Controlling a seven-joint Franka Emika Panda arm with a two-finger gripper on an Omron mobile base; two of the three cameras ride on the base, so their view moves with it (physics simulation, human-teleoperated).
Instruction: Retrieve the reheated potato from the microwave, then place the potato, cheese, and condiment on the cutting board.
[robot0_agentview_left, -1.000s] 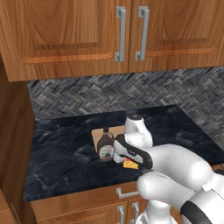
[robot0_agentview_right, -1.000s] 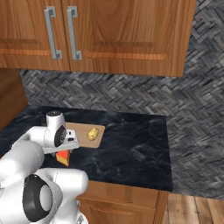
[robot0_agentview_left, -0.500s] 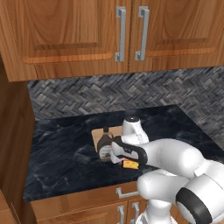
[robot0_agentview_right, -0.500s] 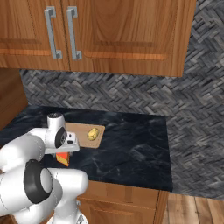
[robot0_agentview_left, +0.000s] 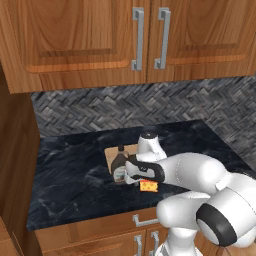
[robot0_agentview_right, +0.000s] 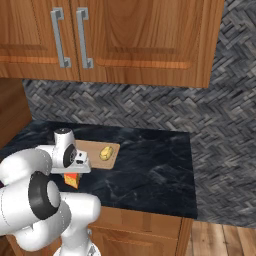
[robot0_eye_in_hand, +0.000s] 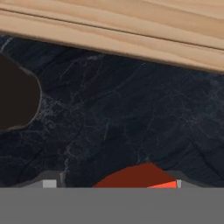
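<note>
In the left base view we see the tool (robot0_agentview_left: 131, 176) low over the dark table (robot0_agentview_left: 70, 170), near its front edge, just above the cheese (robot0_agentview_left: 148, 186). The condiment (robot0_agentview_left: 119, 167) stands beside it, at the near edge of the cutting board (robot0_agentview_left: 111, 153).

In the right base view the potato (robot0_agentview_right: 105, 153) lies on the cutting board (robot0_agentview_right: 110, 159), which sits toward the table's (robot0_agentview_right: 150, 170) left part, between front and back edges. The cheese (robot0_agentview_right: 72, 180) lies on the table before the board's near edge, under the tool (robot0_agentview_right: 80, 167).

In the hand view the cheese's red side (robot0_eye_in_hand: 138, 176) sits between the tips; we cannot tell whether the tool pinches it. The condiment (robot0_eye_in_hand: 17, 98) shows dark at left, the board (robot0_eye_in_hand: 131, 30) along the top.
</note>
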